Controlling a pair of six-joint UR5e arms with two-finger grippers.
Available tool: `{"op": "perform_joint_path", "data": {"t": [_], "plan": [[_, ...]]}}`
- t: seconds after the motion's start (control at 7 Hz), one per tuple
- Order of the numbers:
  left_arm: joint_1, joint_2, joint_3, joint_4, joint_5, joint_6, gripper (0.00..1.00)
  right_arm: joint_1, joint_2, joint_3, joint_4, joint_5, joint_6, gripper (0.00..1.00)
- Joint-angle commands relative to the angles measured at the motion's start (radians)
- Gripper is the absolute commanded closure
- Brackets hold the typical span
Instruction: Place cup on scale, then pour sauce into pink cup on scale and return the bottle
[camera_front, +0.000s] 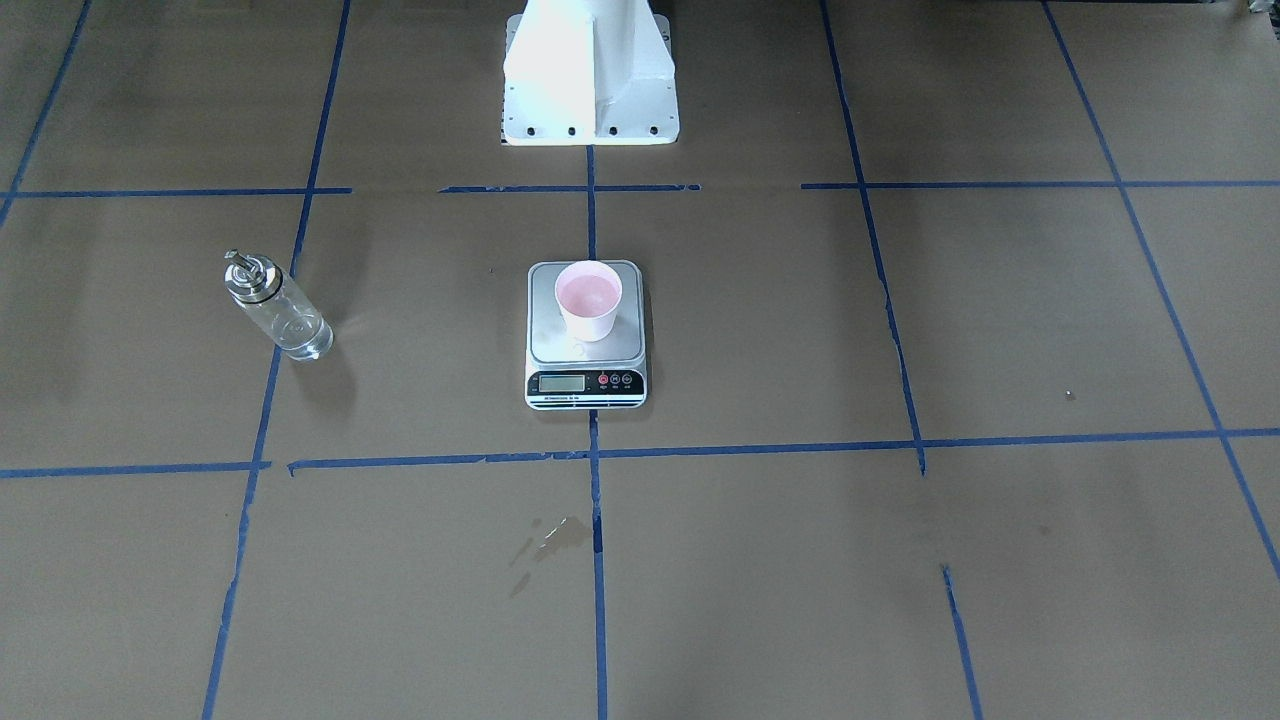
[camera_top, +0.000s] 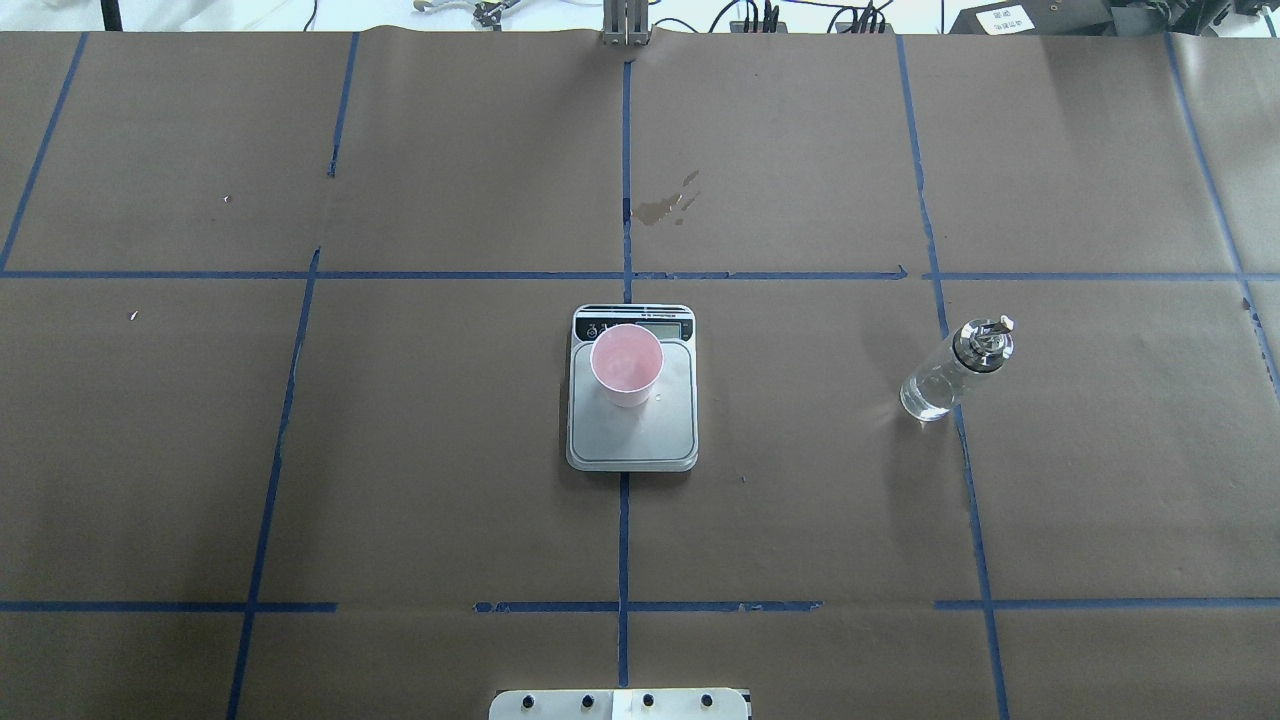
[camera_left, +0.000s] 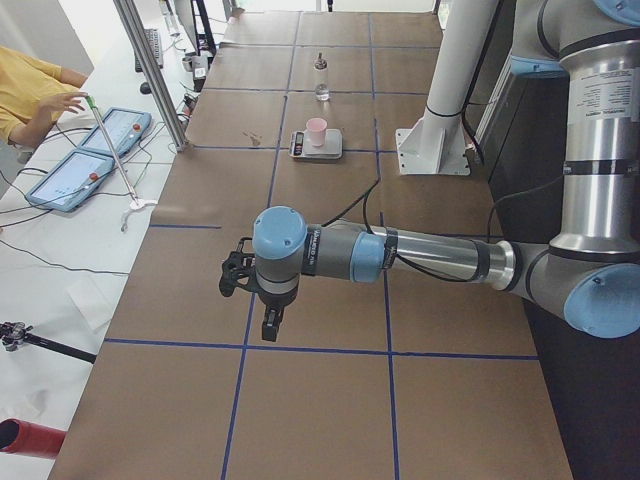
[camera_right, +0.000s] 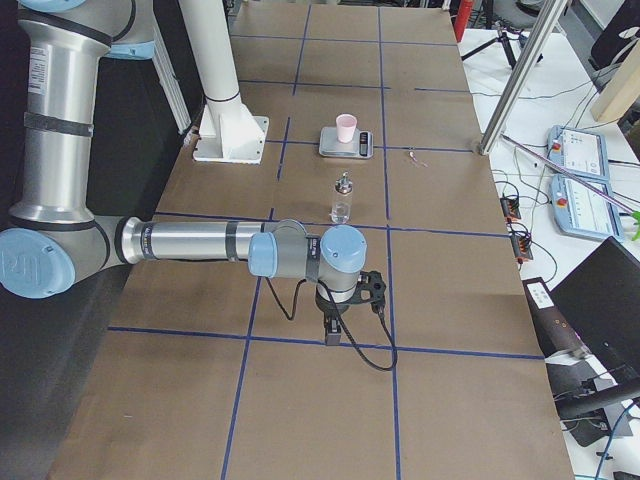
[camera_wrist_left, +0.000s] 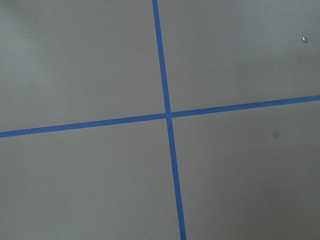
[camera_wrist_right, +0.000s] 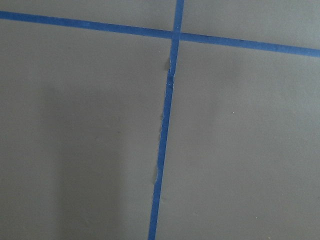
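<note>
The pink cup (camera_front: 588, 300) stands upright on the scale's (camera_front: 586, 386) silver platform, toward its display end; both also show in the overhead view, cup (camera_top: 626, 365) and scale (camera_top: 632, 440). The clear glass bottle (camera_front: 280, 312) with its silver spout cap stands upright on the table, apart from the scale, on the robot's right (camera_top: 950, 378). Neither arm is near them. The left gripper (camera_left: 268, 325) and the right gripper (camera_right: 333, 330) show only in the side views, hanging over bare table far from the scale; I cannot tell whether they are open or shut.
A wet stain (camera_top: 665, 205) marks the paper beyond the scale. The robot's white base (camera_front: 590, 80) stands behind the scale. Blue tape lines grid the brown table. An operator (camera_left: 30, 95) and tablets (camera_left: 90, 150) are at a side desk.
</note>
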Motion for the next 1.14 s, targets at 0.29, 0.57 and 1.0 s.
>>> {"op": "perform_joint_path", "data": {"t": [0.29, 0.57, 1.0], "plan": [[0.0, 0.006, 0.008, -0.002, 0.014, 0.0, 0.0, 0.0, 0.0, 0.002, 0.002, 0.001, -0.002, 0.0], [0.0, 0.031, 0.012, 0.0, 0.016, -0.002, 0.0, 0.0, 0.0, 0.002, 0.0, 0.001, -0.002, 0.0], [0.004, 0.039, 0.041, 0.006, 0.016, 0.0, 0.0, 0.0, -0.004, -0.001, 0.0, 0.001, -0.007, 0.0]]}}
